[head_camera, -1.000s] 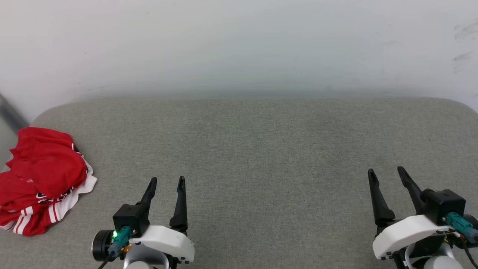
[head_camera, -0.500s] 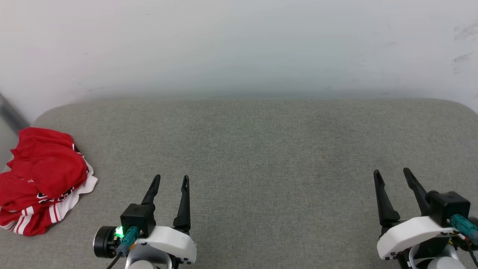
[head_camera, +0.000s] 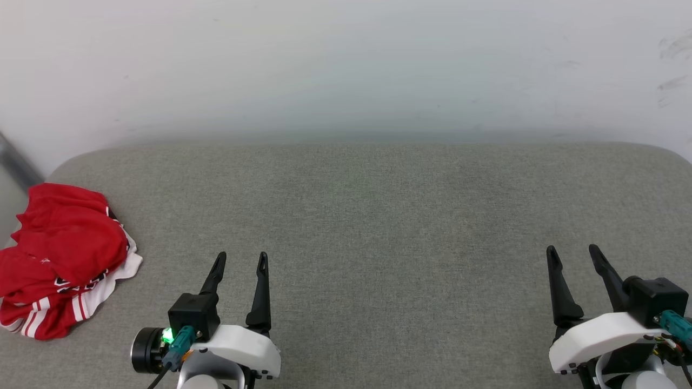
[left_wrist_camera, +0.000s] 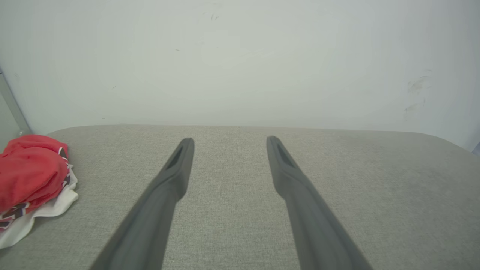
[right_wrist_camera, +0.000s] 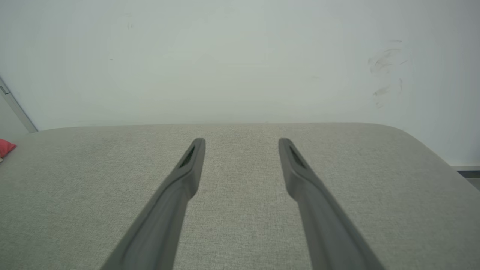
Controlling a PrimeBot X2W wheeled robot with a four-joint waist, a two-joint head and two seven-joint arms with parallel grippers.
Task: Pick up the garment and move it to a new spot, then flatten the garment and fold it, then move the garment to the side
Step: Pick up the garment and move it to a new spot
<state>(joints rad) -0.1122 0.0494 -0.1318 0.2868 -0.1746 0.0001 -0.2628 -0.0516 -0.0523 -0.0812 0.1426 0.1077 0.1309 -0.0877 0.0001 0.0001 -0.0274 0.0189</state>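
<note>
Head view: red jersey [head_camera: 62, 259], crumpled heap, white striped sleeve underneath, at left edge of grey woven pad [head_camera: 378, 216]; left gripper [head_camera: 242, 255] and right gripper [head_camera: 572, 248] spread wide, empty, well apart from it
Left wrist view: tapered dark fingers [left_wrist_camera: 168, 187] parted above the weave, jersey at left
Right wrist view: right gripper likewise parted, red sliver far left

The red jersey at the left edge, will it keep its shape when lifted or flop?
Probably floppy: the jersey lies crumpled in soft folds, so it should drape and unfurl. Likely light, being thin fabric. On the grey fabric surface it may drag rather than slide.
</note>
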